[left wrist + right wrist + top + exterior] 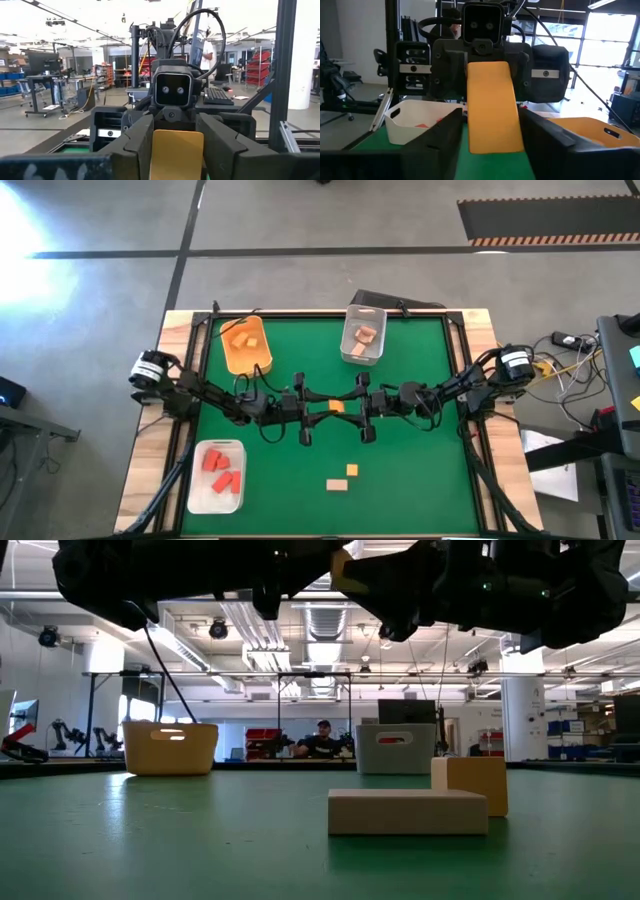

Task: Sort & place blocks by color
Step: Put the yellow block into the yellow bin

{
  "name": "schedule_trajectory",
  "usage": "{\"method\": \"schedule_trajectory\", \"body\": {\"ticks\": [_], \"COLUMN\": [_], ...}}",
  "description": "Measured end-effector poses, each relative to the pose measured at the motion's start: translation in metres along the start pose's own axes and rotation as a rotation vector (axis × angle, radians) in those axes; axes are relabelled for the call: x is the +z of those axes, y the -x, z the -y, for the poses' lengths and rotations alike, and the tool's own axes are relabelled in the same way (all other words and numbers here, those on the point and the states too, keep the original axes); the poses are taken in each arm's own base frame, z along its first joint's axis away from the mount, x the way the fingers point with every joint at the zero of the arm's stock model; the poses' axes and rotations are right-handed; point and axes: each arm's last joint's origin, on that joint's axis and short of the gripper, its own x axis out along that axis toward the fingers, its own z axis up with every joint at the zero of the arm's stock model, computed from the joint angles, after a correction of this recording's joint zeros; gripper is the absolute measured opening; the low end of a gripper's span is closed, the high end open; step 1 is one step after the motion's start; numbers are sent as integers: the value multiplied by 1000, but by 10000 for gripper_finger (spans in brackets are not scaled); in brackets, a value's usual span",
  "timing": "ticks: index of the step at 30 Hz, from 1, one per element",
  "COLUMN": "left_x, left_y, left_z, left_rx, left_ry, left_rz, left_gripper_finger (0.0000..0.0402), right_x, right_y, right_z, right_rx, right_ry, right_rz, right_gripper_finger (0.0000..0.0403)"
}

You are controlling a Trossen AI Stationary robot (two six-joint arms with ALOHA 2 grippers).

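A yellow-orange block (337, 407) hangs above the middle of the green table, between my two grippers, which face each other. My left gripper (320, 407) comes from the table's left and is shut on the block (177, 150). My right gripper (356, 406) comes from the right. Its fingers (445, 135) stand open on either side of the block's other end (492, 107), with slim gaps. Two more blocks lie flat on the table nearer the front edge: a tan one (337, 484) and a yellow-orange one (352, 470). My left gripper pinches the block's two long sides (156, 150) between its two fingers, at the end toward the table's left. The fingers lie about level and along the block. The block is lifted clear of the table, its broad face up, and reaches toward my right gripper.
An orange bin (246, 345) with yellow-orange blocks stands at the back left. A clear bin (363, 335) with tan blocks is at the back middle. A white bin (217, 475) with red blocks is at the front left. A person (322, 740) sits beyond the table's far edge.
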Motion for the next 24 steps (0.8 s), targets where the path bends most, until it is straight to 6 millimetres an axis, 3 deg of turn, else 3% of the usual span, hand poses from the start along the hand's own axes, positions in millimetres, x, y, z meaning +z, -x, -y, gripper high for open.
{"method": "schedule_trajectory", "body": {"ticks": [4,7,9,12,15,19,24], "left_x": [-4,-3,5,18,26,40,47], "left_y": [1,10,21,44,69,79,79], "left_z": [-4,-12,-22,-41,-59,-74,-93], "left_rx": [69,266,464,930,1248,1209,1143], "left_ry": [-16,-88,-156,-290,-396,-217,-118], "left_rz": [-50,-174,-269,-405,-419,-376,-413], "left_gripper_finger": [114,114,114,114,114,114,114], "right_x": [0,-1,-1,3,10,20,22], "right_y": [1,5,10,21,31,37,39], "right_z": [1,6,11,17,20,21,21], "right_rx": [-39,-202,-352,-538,-619,-634,-634], "right_ry": [7,67,96,116,96,50,37], "right_rz": [-19,-139,-253,-398,-453,-450,-450], "right_gripper_finger": [233,266,284,302,312,313,304]}}
